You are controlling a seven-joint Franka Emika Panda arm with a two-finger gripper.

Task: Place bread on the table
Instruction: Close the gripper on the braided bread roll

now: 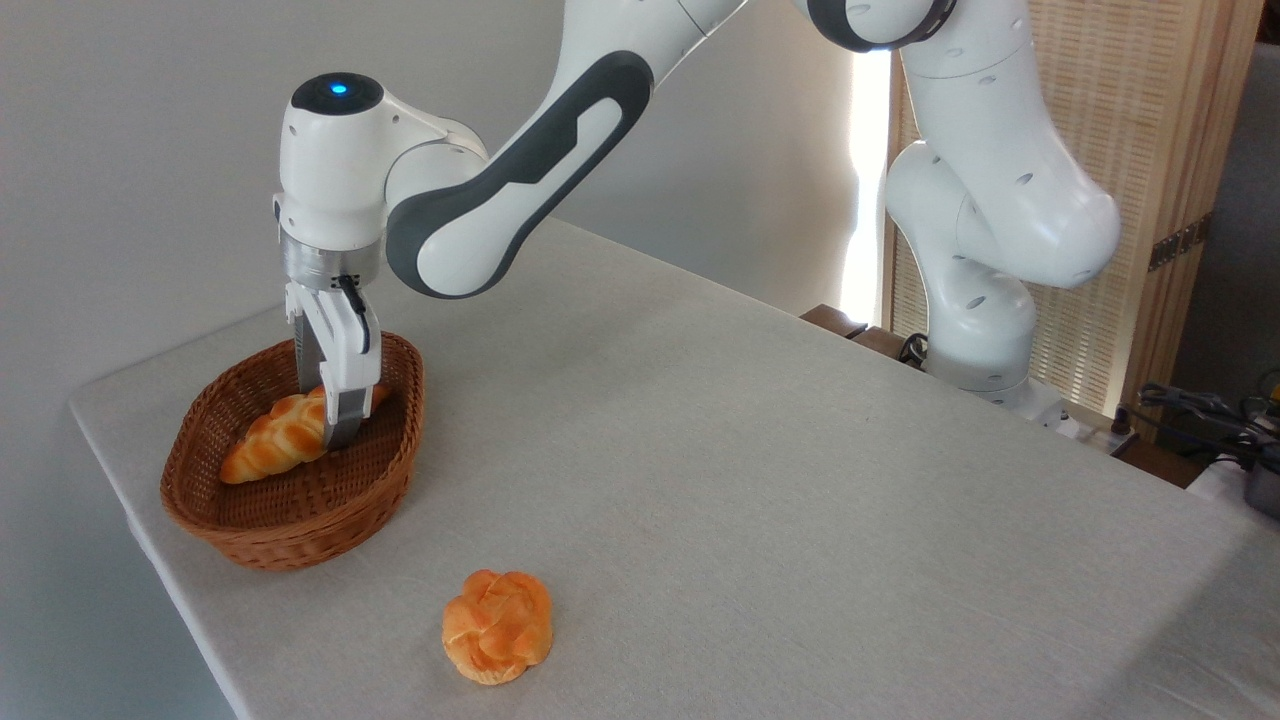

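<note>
Between the jaws, the bread [272, 440] is lying inside the wicker basket [290, 520] as the gripper [335, 435] is open around its right end. In front of the basket, a round bun [497, 627] is sitting on the table [750, 480].

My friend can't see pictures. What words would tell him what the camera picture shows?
A white robot arm reaches down into a brown wicker basket, its gripper around a long braided bread lying inside. A round knotted bun sits apart on the grey-beige table, in front of the basket.
</note>
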